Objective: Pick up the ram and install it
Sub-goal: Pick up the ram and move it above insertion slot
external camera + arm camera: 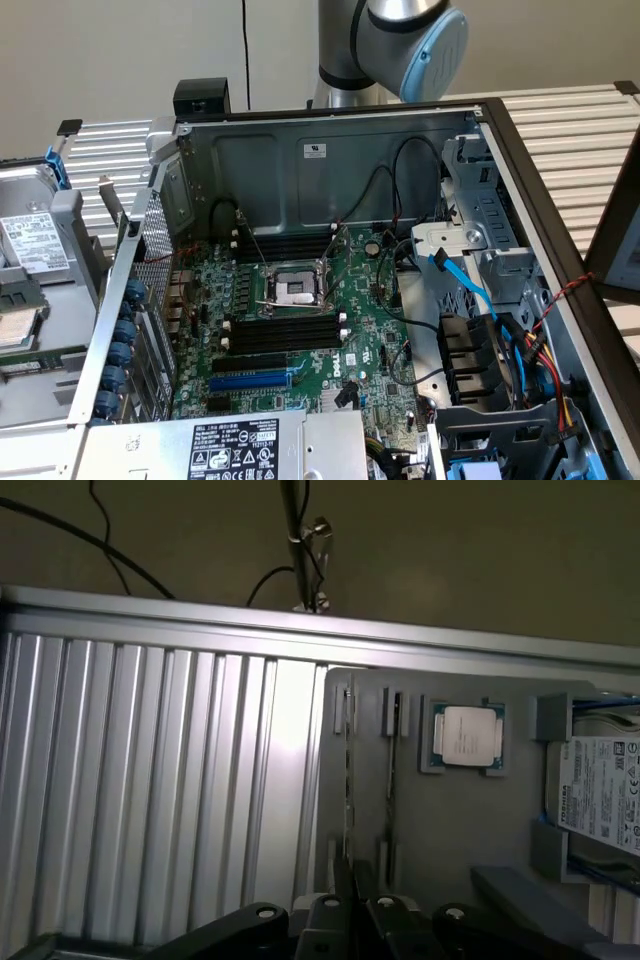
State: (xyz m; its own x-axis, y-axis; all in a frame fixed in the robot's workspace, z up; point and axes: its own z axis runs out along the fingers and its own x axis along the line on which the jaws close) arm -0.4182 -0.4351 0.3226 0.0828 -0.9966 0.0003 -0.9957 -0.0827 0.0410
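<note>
**Claw closed above the parts tray, ram in its grip**

In the wrist view the black two-fingered claw hangs over a flat grey plastic parts tray. Its fingers are drawn together, with the ram held between them. The tray lies on a ribbed aluminium surface.

The ram hangs on edge above a narrow slot of the tray. From above it shows as a long thin line with a faint greenish-yellow tint, running above small grey end brackets. It lies almost in line with the claw, gripped between its fingertips. Just beside it is a second slot of the same kind; I cannot tell whether that one is filled. Further along the tray sit a square silver-lidded processor and a hard drive with a white label.

In the exterior view the open metal computer case lies on its side. The long black memory slots with white end clips on the green motherboard look unfilled, so the install is not yet done.

Judging by its form, the ram should be light and stiff, yet thin and brittle, with little height. The two flat faces near the middle of its length look like the best hold, keeping off the contact edge. A hold taken off-centre would probably let it tilt.
</note>
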